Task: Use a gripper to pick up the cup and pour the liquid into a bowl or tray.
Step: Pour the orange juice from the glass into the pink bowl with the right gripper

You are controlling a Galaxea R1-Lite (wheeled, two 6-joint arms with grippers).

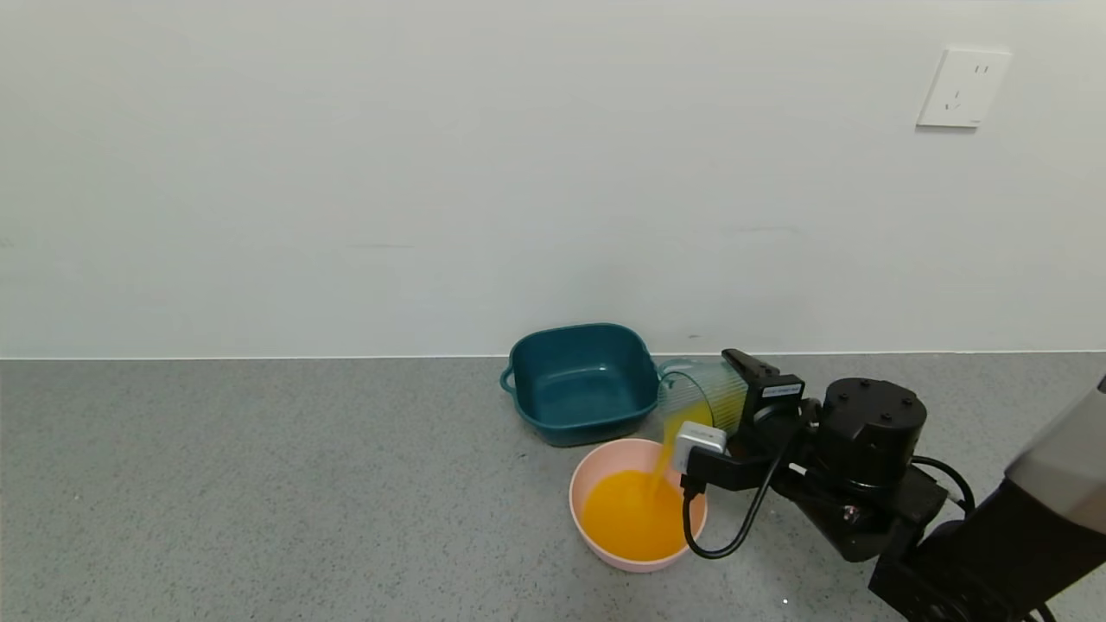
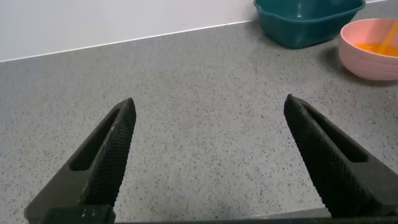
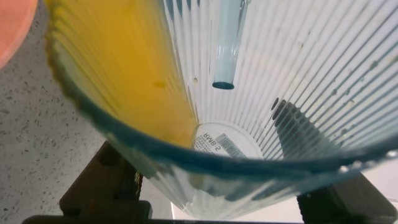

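- Orange liquid (image 1: 638, 516) already fills much of the pink bowl (image 1: 596, 473), and a thin stream is falling into it from the cup (image 1: 702, 396) tipped above the bowl's far right rim.
- Picking up is done: the right hand (image 1: 734, 406) is clamped on the cup, holding it on its side with the mouth toward the bowl.
- From the right wrist view, a band of liquid (image 3: 130, 74) runs along the low side of the ribbed cup (image 3: 292, 93), while the base looks nearly bare, so I judge the pour is mostly over and only the last of it is left to drain.
- Beyond the bowl, against the wall, stands a teal basin (image 1: 581, 380); it looks empty.
- Well to the left of the bowl, the left hand (image 2: 208, 162) hangs idle over the grey table (image 1: 259, 484) with its fingers spread wide and nothing between them.
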